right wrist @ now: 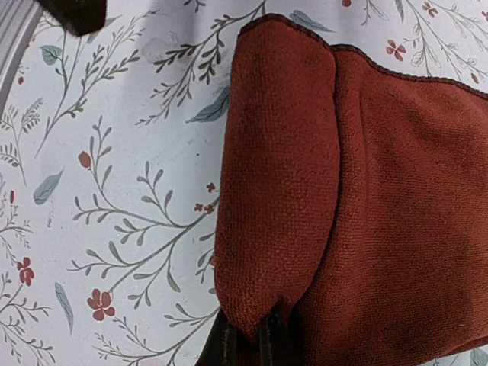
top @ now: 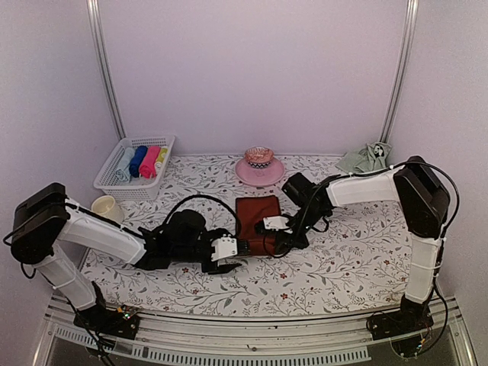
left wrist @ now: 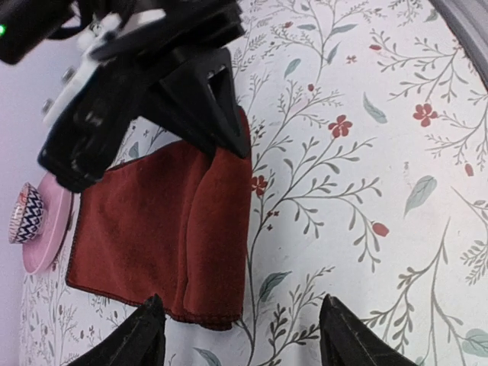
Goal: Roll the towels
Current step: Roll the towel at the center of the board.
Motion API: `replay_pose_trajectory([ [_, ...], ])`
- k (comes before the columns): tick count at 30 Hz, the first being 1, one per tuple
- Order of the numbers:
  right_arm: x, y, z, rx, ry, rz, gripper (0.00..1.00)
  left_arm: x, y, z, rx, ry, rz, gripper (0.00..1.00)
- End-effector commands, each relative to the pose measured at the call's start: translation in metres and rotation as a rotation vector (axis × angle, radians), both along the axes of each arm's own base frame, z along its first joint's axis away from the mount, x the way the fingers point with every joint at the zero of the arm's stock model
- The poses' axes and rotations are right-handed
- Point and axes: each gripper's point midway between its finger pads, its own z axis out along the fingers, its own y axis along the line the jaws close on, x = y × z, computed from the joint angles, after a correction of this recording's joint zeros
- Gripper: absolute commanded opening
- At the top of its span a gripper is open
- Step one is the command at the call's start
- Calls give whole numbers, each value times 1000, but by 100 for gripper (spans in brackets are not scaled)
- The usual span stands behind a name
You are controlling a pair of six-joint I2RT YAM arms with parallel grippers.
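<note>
**Right fingers pinched on the folded edge of the red-brown towel; left fingers open at its other end**

The right fingers point(right wrist: 223, 349) are pressed together, with one end of a turned-over strip of the red-brown towel point(right wrist: 396, 198) clamped between them. From this pinch the strip runs straight ahead as a single thick fold lying on top of the flat cloth. The rest of the towel spreads to one side of the fingers, and bare floral cover lies on the other.

The left fingers point(left wrist: 146, 335) stand wide apart and hold nothing. The opposite end of the same fold lies just ahead of them, nearer to one finger than the other and not gripped. In the left wrist view the fold leads away to the black right fingers, so the two sets of fingers face each other along it.

Past the far edge of the towel from both sets of fingers, a patterned bowl point(top: 259, 155) sits on a pink stand point(top: 259, 175). Well beyond the right fingers, the green towel point(top: 366, 158) lies crumpled at the far corner of the desk point(top: 343, 252). Well apart from the left fingers, on their outer side, are a pale cup point(top: 105, 206) and a white basket point(top: 130, 191) holding rolled cloths of several colours.
</note>
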Motion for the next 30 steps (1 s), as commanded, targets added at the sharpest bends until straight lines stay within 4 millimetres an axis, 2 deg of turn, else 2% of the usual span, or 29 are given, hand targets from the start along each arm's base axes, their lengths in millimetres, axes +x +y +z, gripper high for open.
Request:
replay_pose_trajectory([
  [1,-36,-9,1,-43,300,-2,2,-8,-14,9,1,-172,-49,69],
  [10,-55,-2,22,-10,527,43,2,-23,-24,-7,79,-265,-99,65],
  [17,-41,-11,6,-40,617,-42,2,-28,-30,-21,127,-279,-126,62],
  [24,-27,-19,10,-17,659,-109,2,-23,-36,-29,141,-291,-109,57],
  [30,-25,-20,8,-19,670,-117,3,-15,-40,-29,136,-331,-69,52],
])
